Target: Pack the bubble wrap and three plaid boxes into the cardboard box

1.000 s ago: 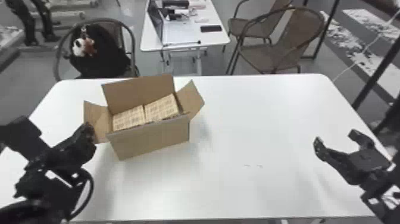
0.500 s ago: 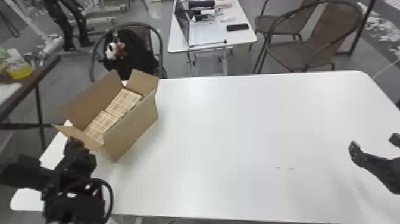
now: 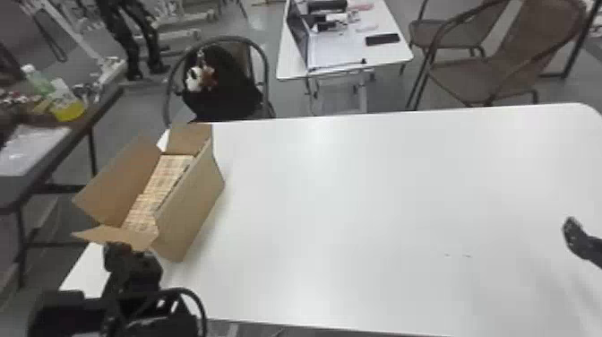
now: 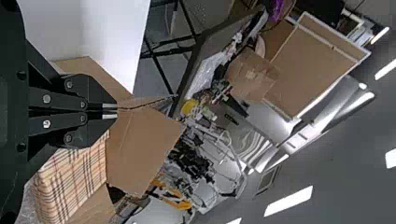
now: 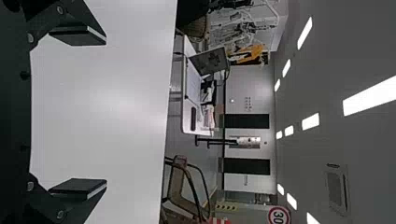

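Note:
The cardboard box stands open at the table's left side, its long side slanting toward the back. Inside, the tops of plaid boxes show in a row. My left gripper is at the flap on the box's near end. In the left wrist view my left gripper is closed on a thin flap edge, with a plaid box beside it and a bit of clear crinkled material. On the right, my right gripper is over the table; in the right wrist view my right gripper has widely parted, empty fingers.
The white table extends right of the box. A side table with a bottle and other items stands beyond the left edge. Behind are a chair with a black bag, a small laptop table and brown chairs.
The cardboard box has turned, its right end swinging toward the back, with my left gripper at its near flap. The head view has shifted left, bringing the side table into view.

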